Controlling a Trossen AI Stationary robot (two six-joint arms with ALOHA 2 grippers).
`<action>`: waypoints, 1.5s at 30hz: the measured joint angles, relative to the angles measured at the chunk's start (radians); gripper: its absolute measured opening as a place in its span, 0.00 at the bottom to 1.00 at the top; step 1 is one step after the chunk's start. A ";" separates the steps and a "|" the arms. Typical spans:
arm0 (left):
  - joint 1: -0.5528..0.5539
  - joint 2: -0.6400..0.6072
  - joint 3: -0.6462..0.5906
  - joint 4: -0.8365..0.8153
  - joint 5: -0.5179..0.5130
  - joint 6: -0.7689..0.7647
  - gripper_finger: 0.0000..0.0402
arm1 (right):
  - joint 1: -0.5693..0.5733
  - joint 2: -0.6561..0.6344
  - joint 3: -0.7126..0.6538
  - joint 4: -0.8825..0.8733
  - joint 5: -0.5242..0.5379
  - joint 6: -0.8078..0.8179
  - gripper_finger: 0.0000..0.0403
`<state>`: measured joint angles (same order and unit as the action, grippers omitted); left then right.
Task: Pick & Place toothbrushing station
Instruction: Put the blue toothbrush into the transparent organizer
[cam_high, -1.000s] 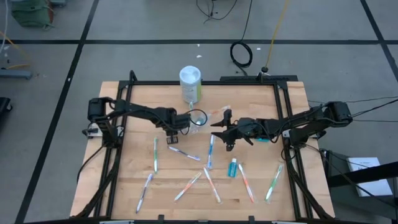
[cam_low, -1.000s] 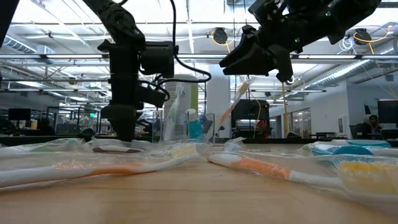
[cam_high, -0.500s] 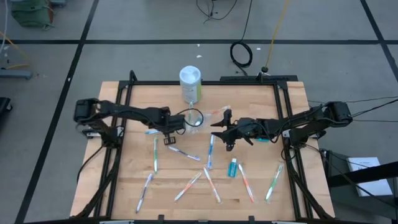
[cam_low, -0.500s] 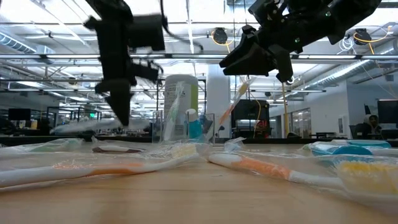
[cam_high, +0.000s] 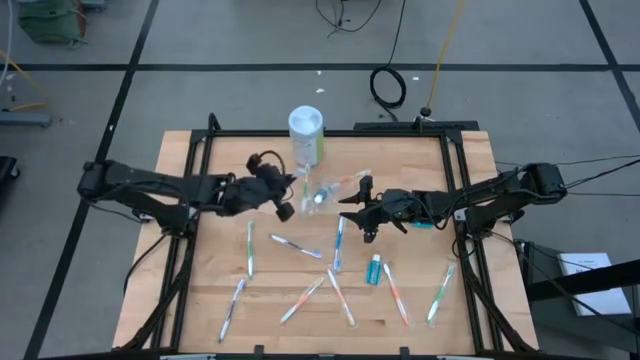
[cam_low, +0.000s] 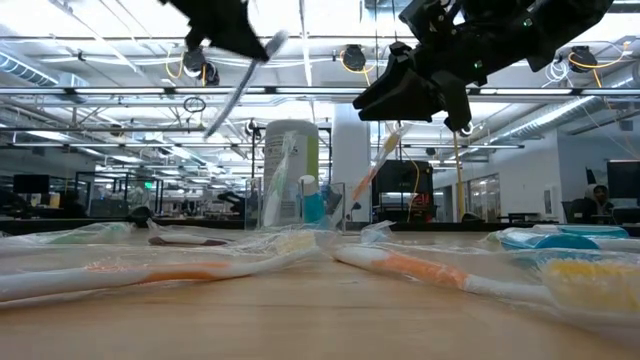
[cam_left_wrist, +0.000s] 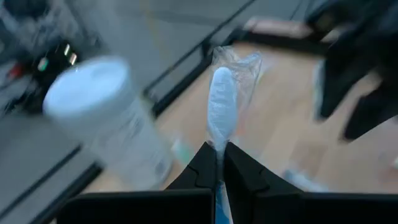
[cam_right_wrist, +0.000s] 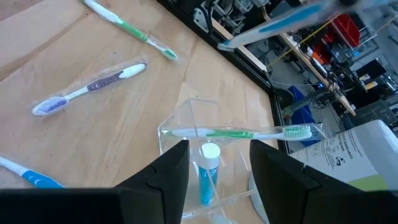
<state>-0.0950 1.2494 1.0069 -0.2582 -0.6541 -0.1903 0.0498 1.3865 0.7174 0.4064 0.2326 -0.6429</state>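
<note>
My left gripper (cam_high: 279, 196) hangs high above the table, left of the clear cup (cam_high: 318, 194), shut on a toothbrush (cam_low: 238, 88) in a clear wrapper. The cup (cam_right_wrist: 200, 163) stands on the table with a green toothbrush (cam_right_wrist: 242, 132) leaning up out of it and a toothpaste tube (cam_right_wrist: 208, 171) upright inside. My right gripper (cam_high: 353, 208) is open and hovers just right of the cup, pointing at it and touching nothing. Several wrapped toothbrushes (cam_high: 296, 246) and another toothpaste tube (cam_high: 375, 269) lie flat on the wood. My left gripper pinches the wrapped toothbrush between its two fingers, just below the bristle head (cam_left_wrist: 219, 148). The fingers lie across the brush, and the head (cam_left_wrist: 222, 102) sticks out past their tips. The brush is lifted clear of the table and slants downward from the gripper.
A white canister with a green label (cam_high: 306, 134) stands just beyond the cup, near the far edge. Black frame rails (cam_high: 190, 250) run along the table's left and right sides. Loose toothbrushes cover the near half of the table (cam_high: 340, 297).
My left gripper stood at the table beside the cup. It has shut on a wrapped toothbrush, risen well above the table and tipped from pointing down toward level. The toothbrush has been lifted clear. My right gripper has kept still.
</note>
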 joint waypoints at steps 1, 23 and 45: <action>-0.007 0.005 0.000 0.061 -0.001 0.032 0.02 | 0.000 0.000 0.000 0.000 0.000 -0.001 0.40; -0.062 0.210 -0.001 0.484 -0.372 0.192 0.02 | 0.000 0.000 0.000 -0.068 -0.002 0.056 0.40; 0.044 0.221 -0.550 1.368 0.025 0.131 0.03 | 0.000 0.000 0.000 -0.049 0.000 0.024 0.40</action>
<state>-0.0508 1.4700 0.4574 1.1101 -0.6292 -0.0597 0.0498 1.3862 0.7174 0.3572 0.2321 -0.6190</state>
